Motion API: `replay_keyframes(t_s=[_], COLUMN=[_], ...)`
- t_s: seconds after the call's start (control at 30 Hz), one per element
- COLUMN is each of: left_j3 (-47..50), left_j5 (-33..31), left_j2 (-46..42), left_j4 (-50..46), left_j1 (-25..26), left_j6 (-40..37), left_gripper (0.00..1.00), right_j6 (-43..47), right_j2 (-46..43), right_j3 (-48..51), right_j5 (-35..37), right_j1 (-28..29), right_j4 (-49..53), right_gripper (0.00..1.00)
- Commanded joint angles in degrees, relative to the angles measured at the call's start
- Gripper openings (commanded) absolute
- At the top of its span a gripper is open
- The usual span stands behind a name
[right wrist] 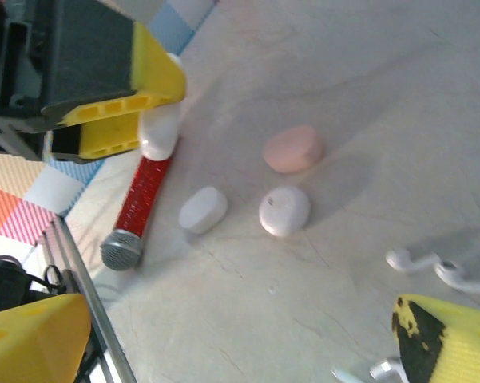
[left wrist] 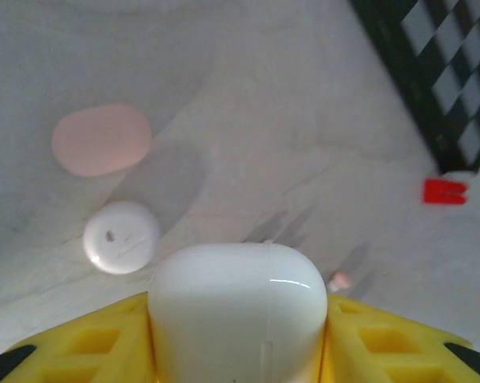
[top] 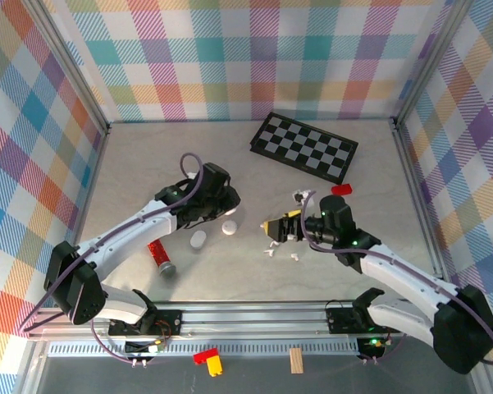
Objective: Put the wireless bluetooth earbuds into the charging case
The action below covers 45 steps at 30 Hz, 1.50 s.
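**Case clamped on the left, earbuds loose beside the open right gripper**

In the left wrist view the left gripper (left wrist: 238, 339) is clenched on a white charging case (left wrist: 238, 291). The case sits at bottom centre, pinched between the yellow fingers. The right wrist view shows the same grasp at upper left.

The right gripper (right wrist: 240, 319) is spread wide, its yellow fingers at the two lower corners with nothing between them. Two white earbuds (right wrist: 415, 259) lie on the table (right wrist: 367, 72) at the right edge, just above the right-hand finger. Another rests at the bottom edge, just beside that finger. From above, these earbuds lie right of centre, just below the right gripper's tip and well apart from the held case.

Toward the middle of the right wrist view lie a pink case (right wrist: 291, 148), a round white case (right wrist: 284, 211) and an oblong white case (right wrist: 203, 209). A red cylinder (right wrist: 137, 207) with a grey cap lies left of them. From above, a checkerboard (top: 303, 146) lies at upper centre, with a small red block (top: 341, 189) near its lower right corner.
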<state>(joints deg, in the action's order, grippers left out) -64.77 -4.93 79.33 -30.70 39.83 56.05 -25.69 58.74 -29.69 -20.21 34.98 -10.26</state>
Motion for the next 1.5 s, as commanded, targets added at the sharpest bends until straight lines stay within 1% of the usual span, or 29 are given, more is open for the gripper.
replay_keyframes(t_s=[0.0,0.13,0.2,0.37,0.43,0.5,0.6,0.73,0.87,1.03,1.2,1.47], left_j3=[-1.71,-0.97,-1.1,-1.32,-1.24,-0.88,-1.07,-0.97,-0.62,-0.61,-1.41,-2.72], left_j5=[3.06,6.6,7.38,7.62,8.0,8.22,9.01,9.3,9.41,8.02,9.0,10.24], left_j2=[-1.56,-1.99,-1.9,-1.63,-1.71,-1.9,-1.72,-2.01,-2.67,-3.48,-3.3,-3.17], left_j4=[5.21,9.95,11.35,13.99,14.26,16.66,16.93,17.49,17.72,17.19,17.1,16.2], left_j1=[-0.63,-1.25,-1.29,-1.25,-1.25,-1.25,-1.25,-1.25,-1.25,-1.25,-1.27,-1.16], left_j6=[4.18,7.84,8.57,9.68,10.09,10.56,10.82,11.18,11.74,11.93,11.89,11.45], left_gripper=[0.45,0.45,0.46,0.46,0.46,0.46,0.46,0.47,0.47,0.47,0.47,0.47], right_j6=[0.76,1.39,1.0,2.45,2.53,3.06,3.1,3.28,3.83,4.38,5.62,5.14], right_j2=[2.58,6.37,8.76,13.92,15.42,17.0,18.87,20.26,20.71,20.16,19.31,20.44], right_j3=[-4.1,-7.49,-9.19,-14.0,-15.44,-16.72,-17.57,-17.84,-17.68,-16.41,-15.22,-15.65], right_j5=[-2.37,-3.42,-3.8,-6.96,-7.78,-8.39,-8.83,-9.05,-7.68,-6.23,-5.72,-4.89], right_j1=[1.0,1.29,1.4,1.41,1.48,1.58,1.67,1.73,1.67,1.66,1.67,1.67], right_j4=[-10.29,-12.96,-15.39,-16.64,-17.14,-17.19,-18.11,-18.91,-19.3,-19.38,-18.97,-21.75], right_gripper=[0.93,0.84,0.76,0.7,0.64,0.62,0.56,0.54,0.5,0.49,0.48,0.47])
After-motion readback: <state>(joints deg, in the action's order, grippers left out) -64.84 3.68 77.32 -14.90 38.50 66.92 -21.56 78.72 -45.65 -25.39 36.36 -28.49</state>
